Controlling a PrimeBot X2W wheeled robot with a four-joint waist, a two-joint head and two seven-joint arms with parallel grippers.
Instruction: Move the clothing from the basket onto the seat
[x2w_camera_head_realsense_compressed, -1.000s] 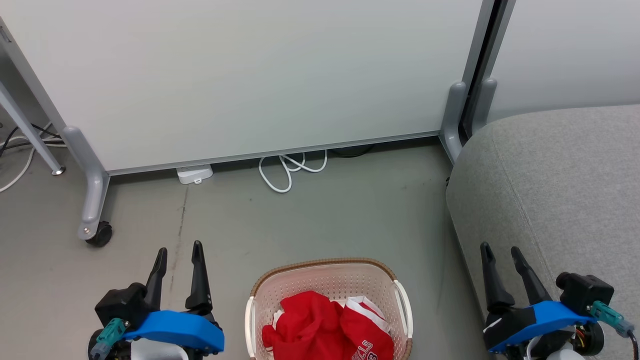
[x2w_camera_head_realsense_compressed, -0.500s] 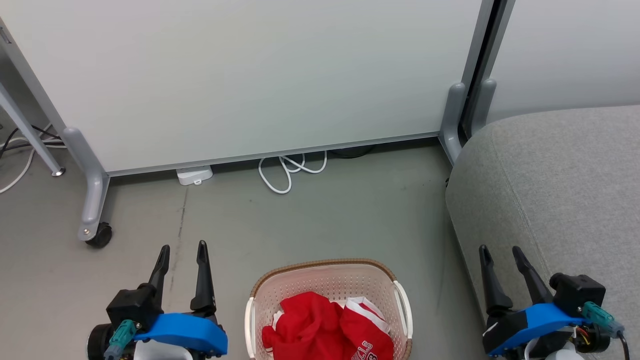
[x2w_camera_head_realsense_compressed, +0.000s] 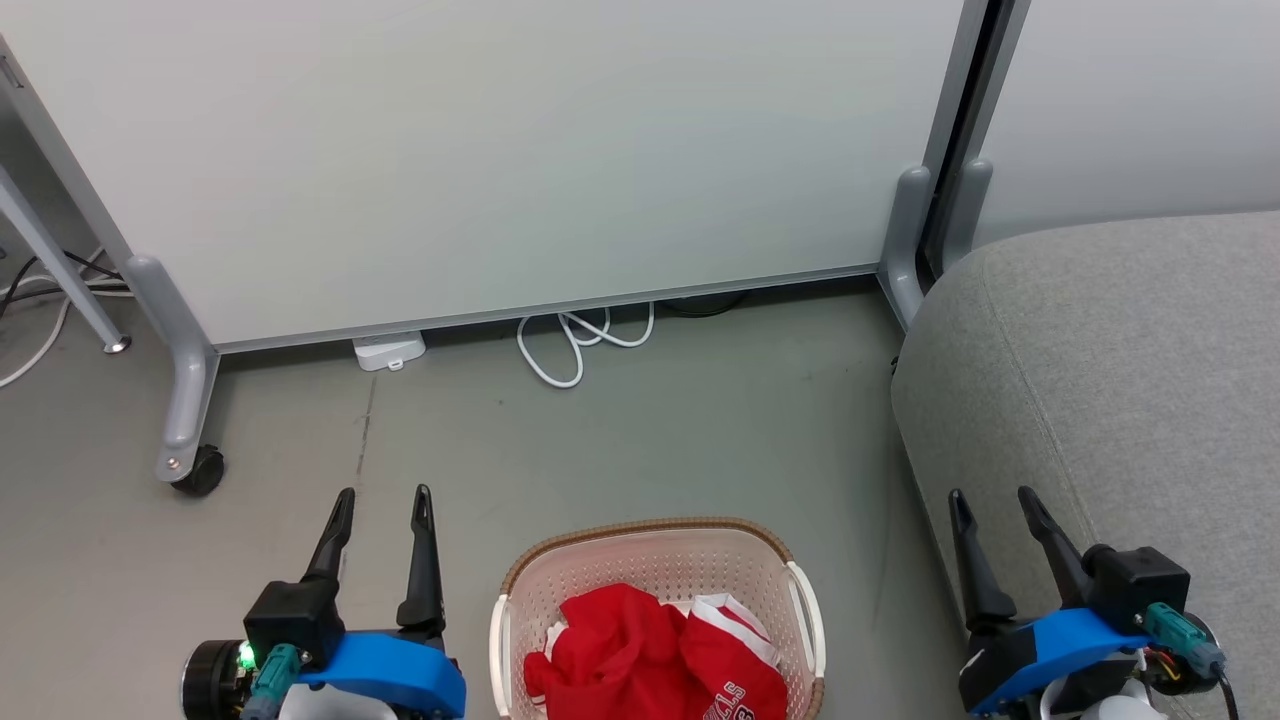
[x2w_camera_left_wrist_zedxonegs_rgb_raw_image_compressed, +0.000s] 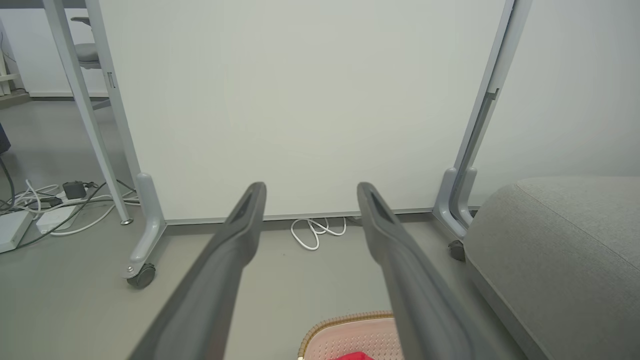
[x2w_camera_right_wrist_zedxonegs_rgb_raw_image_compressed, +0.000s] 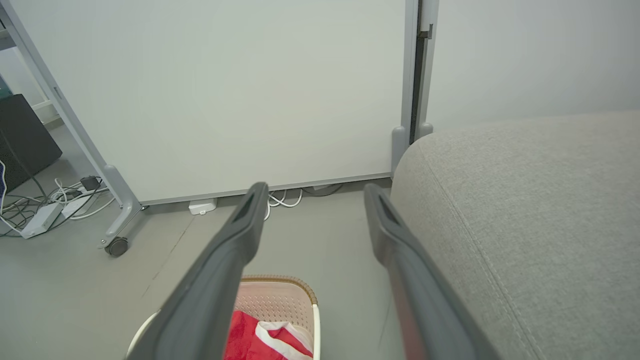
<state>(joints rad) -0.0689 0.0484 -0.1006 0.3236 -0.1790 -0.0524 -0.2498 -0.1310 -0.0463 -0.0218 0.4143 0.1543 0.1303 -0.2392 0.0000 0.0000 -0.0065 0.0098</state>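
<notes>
Lying in stock: one perforated basket (x2w_camera_head_realsense_compressed: 655, 528) holding two red garments (x2w_camera_head_realsense_compressed: 640, 650), one grey sofa seat (x2w_camera_head_realsense_compressed: 1120, 380), one coiled white cable (x2w_camera_head_realsense_compressed: 575, 345) and one small white box (x2w_camera_head_realsense_compressed: 389, 349). Standing behind: two partition panels (x2w_camera_head_realsense_compressed: 500, 150), with one black caster (x2w_camera_head_realsense_compressed: 200, 468) showing in the head view. Reaching in: two grippers, the left gripper (x2w_camera_head_realsense_compressed: 383, 497) and the right gripper (x2w_camera_head_realsense_compressed: 990, 495), each carrying two dark fingers.

Bright, even, diffuse light from overhead, with no glare on the white partition panel (x2w_camera_head_realsense_compressed: 520, 150). Only faint, soft shadows on the grey floor (x2w_camera_head_realsense_compressed: 650, 440), along the panel's lower edge and beside the seat (x2w_camera_head_realsense_compressed: 1120, 380). Crisp in the head view; in both wrist views the near dark fingers (x2w_camera_left_wrist_zedxonegs_rgb_raw_image_compressed: 400, 280) softly blurred, the panel posts splayed by wide-angle distortion.
</notes>
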